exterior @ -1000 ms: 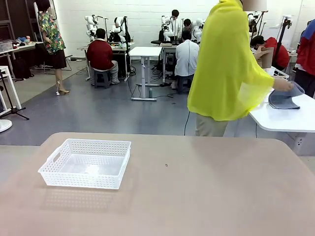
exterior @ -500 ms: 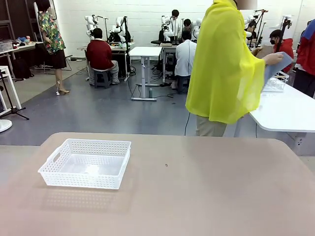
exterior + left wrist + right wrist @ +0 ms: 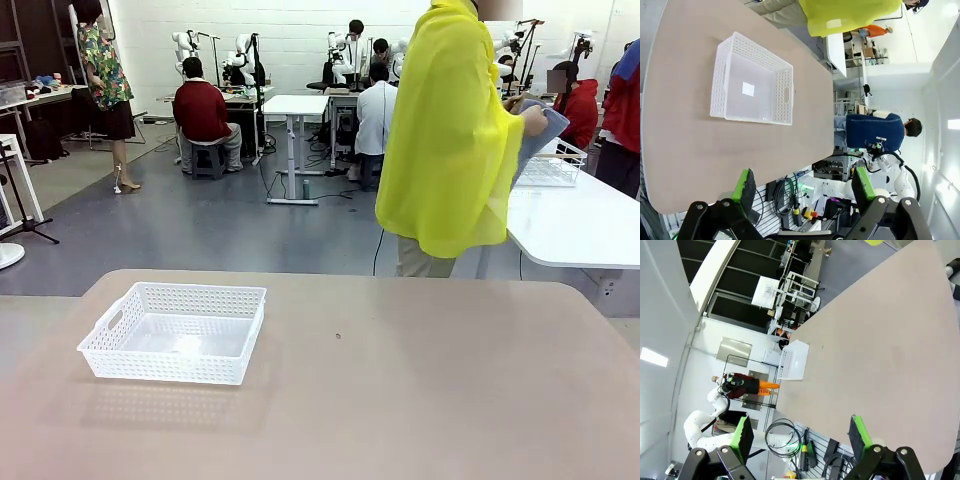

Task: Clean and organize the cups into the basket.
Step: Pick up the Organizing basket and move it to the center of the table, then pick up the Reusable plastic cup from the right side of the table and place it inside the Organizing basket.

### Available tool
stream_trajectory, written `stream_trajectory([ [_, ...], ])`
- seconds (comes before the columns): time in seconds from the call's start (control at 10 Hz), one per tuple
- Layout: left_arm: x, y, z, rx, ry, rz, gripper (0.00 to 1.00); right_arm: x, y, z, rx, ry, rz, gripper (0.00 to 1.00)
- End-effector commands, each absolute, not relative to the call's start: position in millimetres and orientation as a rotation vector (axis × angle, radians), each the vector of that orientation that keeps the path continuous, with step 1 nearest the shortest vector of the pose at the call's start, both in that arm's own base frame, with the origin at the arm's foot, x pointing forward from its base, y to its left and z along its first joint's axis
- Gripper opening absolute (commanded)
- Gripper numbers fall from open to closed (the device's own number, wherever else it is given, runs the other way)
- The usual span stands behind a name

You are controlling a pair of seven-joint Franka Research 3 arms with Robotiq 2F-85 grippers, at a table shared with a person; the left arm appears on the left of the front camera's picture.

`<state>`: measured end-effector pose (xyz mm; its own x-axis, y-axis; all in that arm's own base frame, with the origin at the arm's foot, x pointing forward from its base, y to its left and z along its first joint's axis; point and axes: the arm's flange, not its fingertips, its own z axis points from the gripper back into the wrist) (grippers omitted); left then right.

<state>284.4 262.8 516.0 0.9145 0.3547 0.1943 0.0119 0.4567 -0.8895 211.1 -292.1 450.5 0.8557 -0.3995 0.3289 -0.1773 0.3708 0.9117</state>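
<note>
The white lattice basket (image 3: 175,333) sits empty on the left part of the brown table (image 3: 400,400). It also lies in the left wrist view as basket (image 3: 751,89), far ahead of my open left gripper (image 3: 802,185), whose green pads have nothing between them. In the right wrist view the basket (image 3: 793,360) is small at the table's far side, and my right gripper (image 3: 801,435) stands open and empty above the table. The cups are out of view.
A person in a yellow top (image 3: 450,140) stands beyond the table's far right edge, turned away, holding a grey cloth (image 3: 535,135) over a neighbouring white table (image 3: 575,215). Other people sit farther back.
The person in yellow lifted the grey cloth off the white table and turned further away. The basket has not moved.
</note>
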Motion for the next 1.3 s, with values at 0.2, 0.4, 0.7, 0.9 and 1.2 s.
stream_trajectory([
  [0.2,285.9,261.4,516.3,-1.088,-0.378,0.209,1.0,212.8,-289.8,453.7,1.202,-0.546,-0.146,1.0],
  [0.4,285.9,261.4,516.3,-1.088,-0.378,0.209,1.0,212.8,-289.8,453.7,1.202,-0.546,-0.146,1.0],
  [0.7,285.9,261.4,516.3,-1.088,-0.378,0.209,1.0,212.8,-289.8,453.7,1.202,-0.546,-0.146,1.0],
  [0.9,285.9,261.4,516.3,-1.088,-0.378,0.209,1.0,212.8,-289.8,453.7,1.202,-0.546,-0.146,1.0],
  [1.2,285.9,261.4,516.3,-1.088,-0.378,0.209,1.0,212.8,-289.8,453.7,1.202,-0.546,-0.146,1.0],
])
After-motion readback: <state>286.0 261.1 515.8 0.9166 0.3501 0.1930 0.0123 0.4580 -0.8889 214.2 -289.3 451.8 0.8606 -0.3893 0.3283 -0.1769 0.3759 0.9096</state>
